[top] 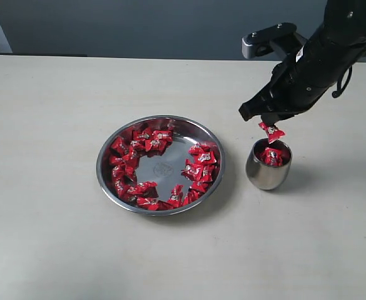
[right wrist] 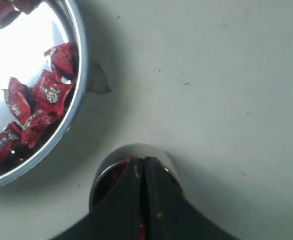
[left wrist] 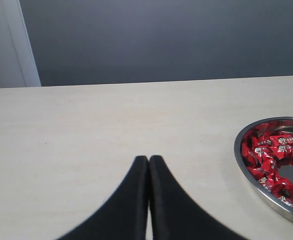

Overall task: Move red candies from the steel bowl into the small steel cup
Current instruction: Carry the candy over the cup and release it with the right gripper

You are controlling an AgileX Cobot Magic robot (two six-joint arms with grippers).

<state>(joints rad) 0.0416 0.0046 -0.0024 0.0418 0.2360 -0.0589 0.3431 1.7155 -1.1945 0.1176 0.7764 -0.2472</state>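
Nearest on the bench [top: 45,250] sits the steel bowl [top: 160,167], ringed with red candies [top: 147,142]; beside it the small steel cup [top: 264,176] holds some. Above the cup the right tool [top: 268,122] pinches one candy [top: 272,132]. The left tool [left wrist: 148,160] is pressed together, empty.

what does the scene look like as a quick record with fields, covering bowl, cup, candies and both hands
steel bowl: on the table, centre bare
red candies: ringed around the bowl's edge; a few in the cup
small steel cup: upright, beside the bowl, apart from it
held candy: hanging just above the cup's mouth
right hand: shut on the held candy
left hand: shut, empty, over bare table beside the bowl
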